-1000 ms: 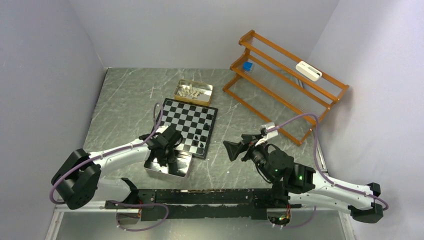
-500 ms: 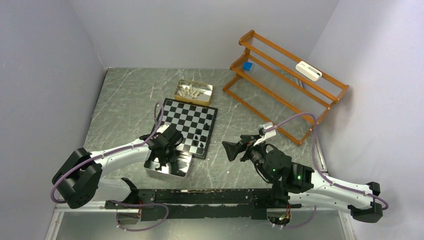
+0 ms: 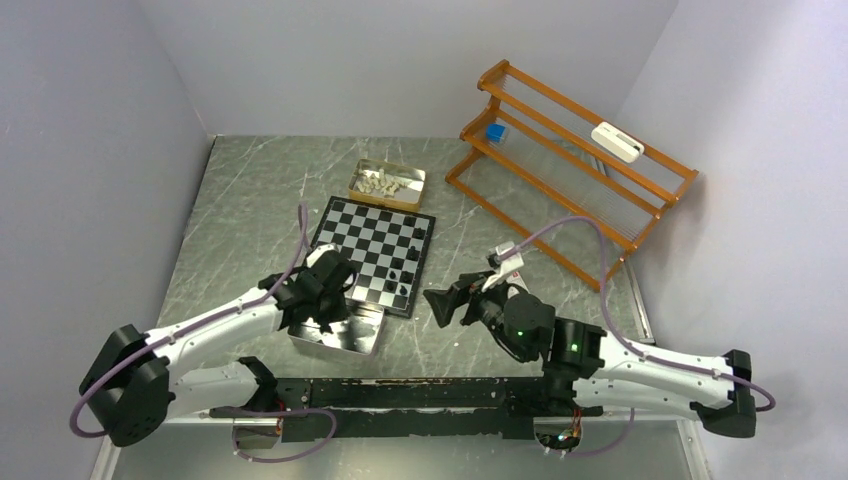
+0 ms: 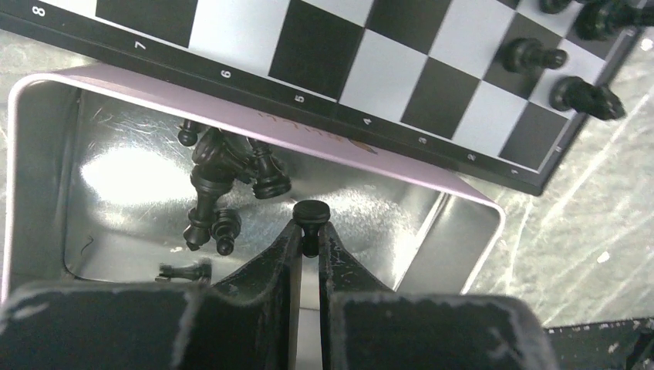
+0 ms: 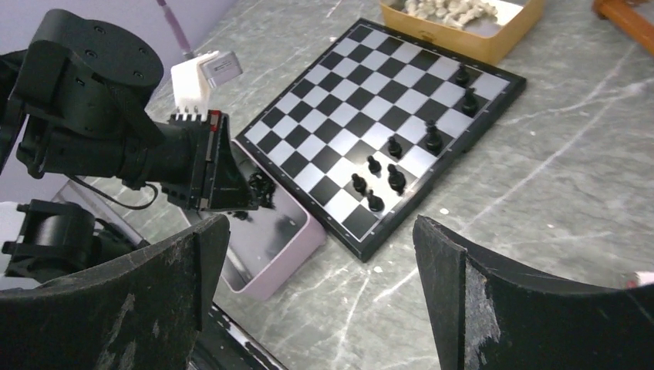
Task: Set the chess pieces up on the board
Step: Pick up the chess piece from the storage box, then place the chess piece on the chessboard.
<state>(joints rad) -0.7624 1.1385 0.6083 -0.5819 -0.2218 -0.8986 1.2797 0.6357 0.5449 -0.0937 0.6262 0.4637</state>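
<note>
The chequered board point(image 3: 375, 252) lies mid-table; it also shows in the left wrist view point(image 4: 401, 69) and the right wrist view point(image 5: 370, 116). Several black pieces point(image 5: 385, 173) stand near its right edge. My left gripper point(image 4: 308, 235) is shut on a black pawn point(image 4: 311, 214), held over the silver tray point(image 4: 42, 154). More black pieces point(image 4: 220, 173) lie in that tray. My right gripper point(image 5: 316, 262) is open and empty, above bare table right of the board. Cream-white pieces point(image 3: 383, 182) fill a gold tin point(image 3: 412, 193) behind the board.
An orange wooden rack point(image 3: 570, 150) stands at the back right with a blue block point(image 3: 494, 131) and a white device point(image 3: 617, 141) on it. The silver tray point(image 3: 360, 342) touches the board's near edge. Grey walls enclose the table.
My left gripper has risen slightly over the tray. My right arm has moved left, closer to the board.
</note>
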